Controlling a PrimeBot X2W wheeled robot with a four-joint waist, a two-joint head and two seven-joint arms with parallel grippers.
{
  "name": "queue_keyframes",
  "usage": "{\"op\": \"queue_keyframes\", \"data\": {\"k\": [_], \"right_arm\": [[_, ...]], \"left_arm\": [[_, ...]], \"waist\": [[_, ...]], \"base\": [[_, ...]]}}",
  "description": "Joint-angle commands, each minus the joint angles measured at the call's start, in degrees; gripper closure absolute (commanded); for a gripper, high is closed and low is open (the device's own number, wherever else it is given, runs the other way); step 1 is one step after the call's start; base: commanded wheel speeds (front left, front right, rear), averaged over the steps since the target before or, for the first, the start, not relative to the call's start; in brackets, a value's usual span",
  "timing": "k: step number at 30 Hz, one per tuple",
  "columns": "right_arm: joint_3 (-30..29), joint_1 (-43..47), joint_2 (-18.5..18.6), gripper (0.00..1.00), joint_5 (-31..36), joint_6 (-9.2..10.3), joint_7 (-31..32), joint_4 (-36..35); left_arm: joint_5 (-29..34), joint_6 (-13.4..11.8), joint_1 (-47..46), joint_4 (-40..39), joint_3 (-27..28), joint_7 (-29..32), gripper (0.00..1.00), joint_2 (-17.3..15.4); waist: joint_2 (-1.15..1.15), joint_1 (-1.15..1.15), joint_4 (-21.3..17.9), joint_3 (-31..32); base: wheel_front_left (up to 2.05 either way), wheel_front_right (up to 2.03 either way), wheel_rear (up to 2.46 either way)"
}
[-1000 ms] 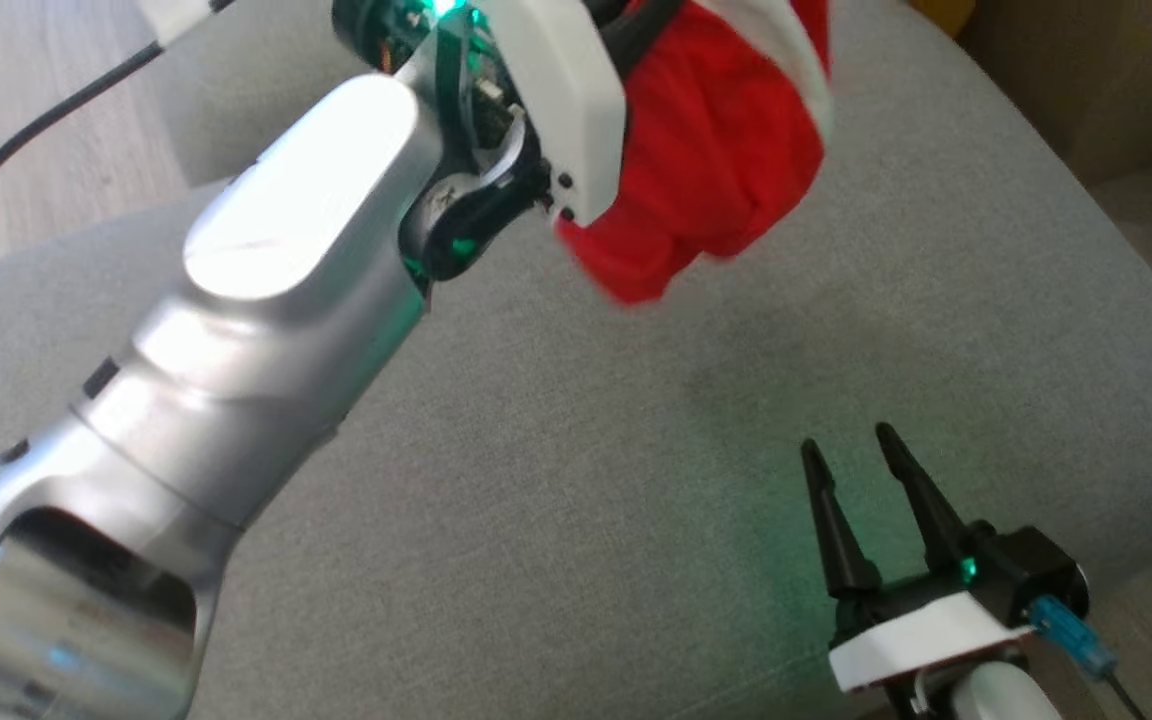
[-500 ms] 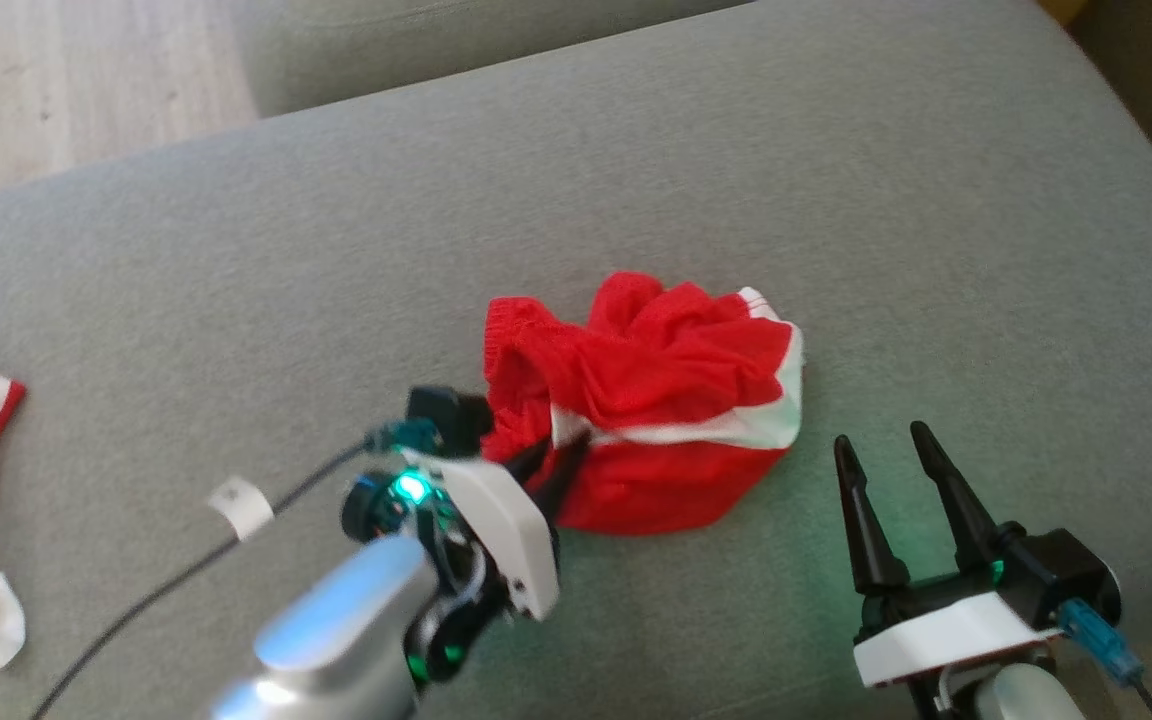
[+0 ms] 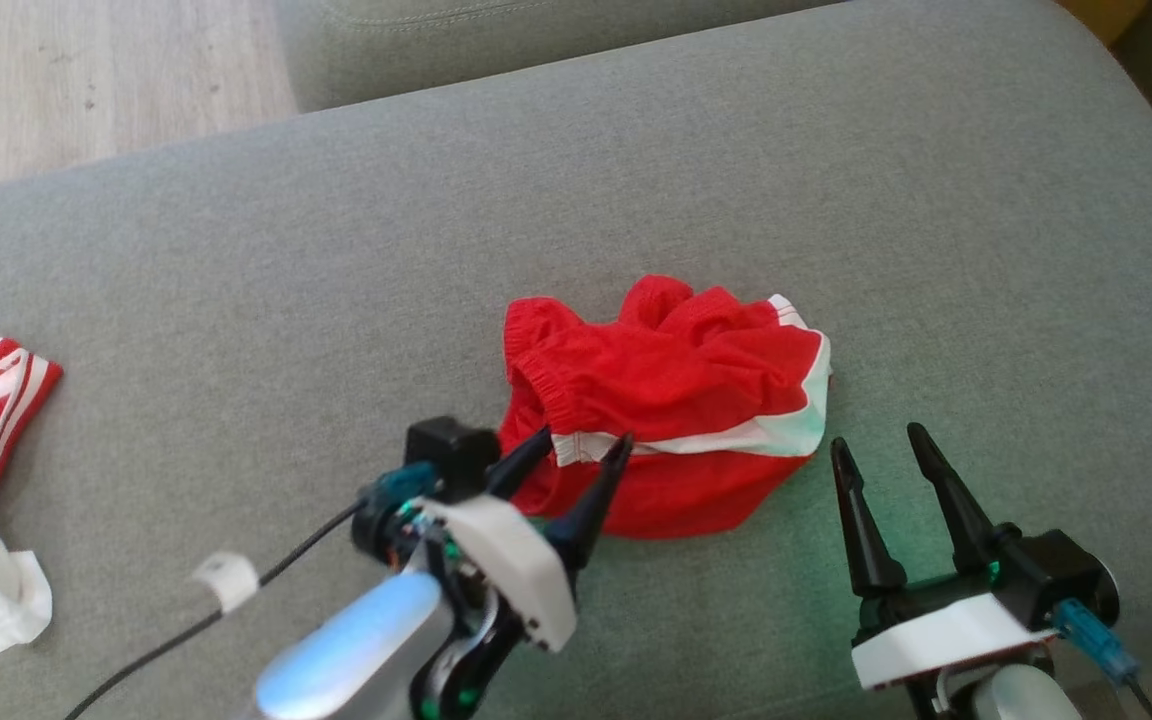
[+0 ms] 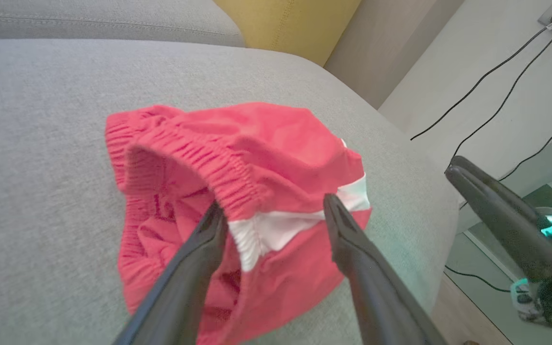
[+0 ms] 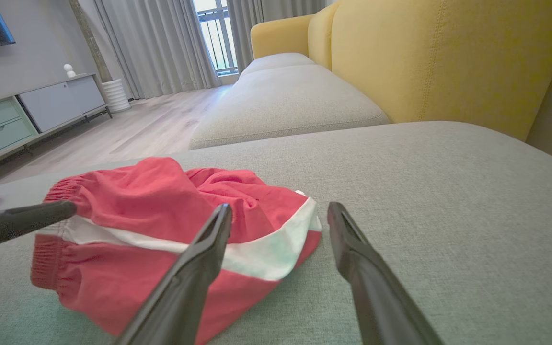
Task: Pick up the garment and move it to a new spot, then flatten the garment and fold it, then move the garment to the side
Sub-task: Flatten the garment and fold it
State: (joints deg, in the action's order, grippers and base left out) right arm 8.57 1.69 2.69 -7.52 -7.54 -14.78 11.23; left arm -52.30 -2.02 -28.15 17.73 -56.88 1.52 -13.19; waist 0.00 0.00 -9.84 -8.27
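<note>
On the couch (image 3: 236,250), the red shorts (image 3: 676,390) look soft and floppy; grab the waistband (image 4: 199,148) with the spread left gripper (image 3: 584,437)

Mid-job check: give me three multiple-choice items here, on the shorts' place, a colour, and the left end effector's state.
1. The red shorts lie: A) on the floor; B) on the grey cushion; C) hanging from an arm.
2. Their band is: A) white; B) blue; C) black.
3. The left end effector is: A) open; B) shut on the shorts; C) shut on a cable.
Answers: B, they rest crumpled on the cushion; A, a white stripe crosses the red cloth; A, its fingers stand apart.
</note>
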Motion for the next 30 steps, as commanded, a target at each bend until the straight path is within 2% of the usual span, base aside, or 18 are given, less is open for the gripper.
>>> {"op": "queue_keyframes", "data": {"k": [1, 5, 10, 14, 16, 18, 20, 21, 25, 30], "right_arm": [[1.3, -1.6, 0.2, 0.00, 0.2, 0.05, -0.2, -1.6], [1.0, -1.1, 0.2, 0.00, 0.2, 0.05, -0.2, -1.8], [1.0, -1.0, 0.2, 0.00, 0.3, 0.05, -0.2, -1.7], [1.1, -1.2, 0.2, 0.00, 0.3, 0.05, -0.2, -1.6], [1.2, -1.3, 0.2, 0.00, 0.3, 0.05, -0.2, -1.5], [1.0, -1.4, 0.2, 0.00, 0.2, 0.05, -0.2, -1.4], [1.0, -1.2, 0.2, 0.00, 0.2, 0.05, -0.2, -1.3], [1.0, -1.1, 0.2, 0.00, 0.2, 0.05, -0.2, -1.2], [1.0, -1.1, 0.2, 0.00, 0.4, 0.05, -0.2, -0.9], [1.6, -1.7, 0.2, 0.00, 0.3, 0.05, -0.2, -0.9]], "left_arm": [[0.3, -0.6, 0.2, -2.3, 2.5, -0.7, 0.00, -1.8], [-0.4, -2.0, 2.0, -5.0, 3.0, -0.3, 0.00, -3.4], [-0.9, -2.2, 2.7, -6.7, 3.1, 0.2, 0.00, -4.7], [-1.1, -2.6, 2.4, -7.2, 3.7, 0.0, 0.15, -4.9], [-1.2, -2.7, 2.2, -7.4, 3.8, 0.0, 0.50, -5.0], [-1.4, -2.7, 2.2, -7.5, 4.1, 0.0, 0.70, -5.2], [-1.6, -2.7, 2.2, -7.4, 4.3, 0.0, 1.00, -5.4], [-1.8, -2.5, 2.2, -7.3, 4.3, 0.0, 1.00, -5.5], [-5.2, 1.0, 0.8, -7.7, 5.1, 1.1, 1.00, -3.9], [-4.9, 5.0, -8.6, -7.4, 4.8, 4.8, 1.00, -1.1]], "waist": [[0.00, 0.00, -0.2, 0.1], [0.00, 0.00, -0.4, 0.1], [0.00, 0.00, -0.7, -0.2], [0.00, 0.00, -1.1, -0.3], [0.00, 0.00, -1.2, -0.3], [0.00, 0.00, -1.5, -0.2], [0.00, 0.00, -1.8, 0.2], [0.00, 0.00, -2.0, 0.4], [0.00, 0.00, -2.9, 1.4], [0.00, 0.00, -4.5, 1.9]], "base": [[0.00, 0.00, 0.00], [0.00, 0.00, 0.00], [0.00, 0.00, 0.00], [0.00, 0.00, 0.00], [0.00, 0.00, 0.00], [0.00, 0.00, 0.00], [0.00, 0.00, 0.00], [0.00, 0.00, 0.00], [0.00, 0.00, 0.00], [0.00, 0.00, 0.00]]}}
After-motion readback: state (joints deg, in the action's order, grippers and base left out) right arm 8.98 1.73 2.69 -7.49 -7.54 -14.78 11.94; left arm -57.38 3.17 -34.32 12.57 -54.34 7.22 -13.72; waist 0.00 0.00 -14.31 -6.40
